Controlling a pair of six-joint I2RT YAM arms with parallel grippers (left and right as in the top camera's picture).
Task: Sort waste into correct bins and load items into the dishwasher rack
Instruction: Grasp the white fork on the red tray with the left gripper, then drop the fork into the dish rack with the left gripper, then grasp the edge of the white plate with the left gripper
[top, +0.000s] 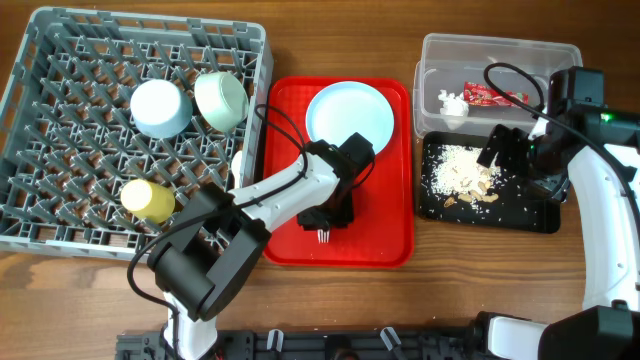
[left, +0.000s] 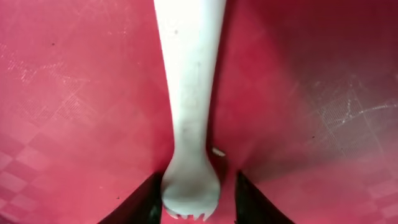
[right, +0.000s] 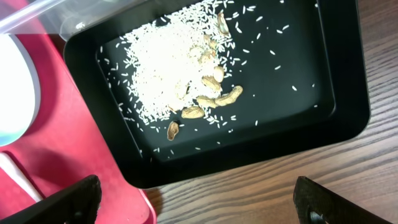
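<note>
A white plastic fork (left: 189, 93) lies on the red serving tray (top: 385, 230), tines toward my left gripper (left: 196, 202). The gripper is closing and low over the tray, one finger on each side of the fork's head; it also shows in the overhead view (top: 325, 222). The pale blue plate (top: 348, 112) lies at the tray's far end. My right gripper (right: 199, 199) is wide open and empty, hovering over the black tray (right: 298, 118), which holds rice-like crumbs (right: 168, 74). The spoon is at the right side of the dishwasher rack.
The grey dishwasher rack (top: 150, 22) at the left holds a pale blue bowl (top: 160, 107), a pale green bowl (top: 222, 98) and a yellow cup (top: 147, 200). The clear tub (top: 500, 45) at the back right holds the red-and-white wrapper (top: 492, 97) and white tissue (top: 453, 105).
</note>
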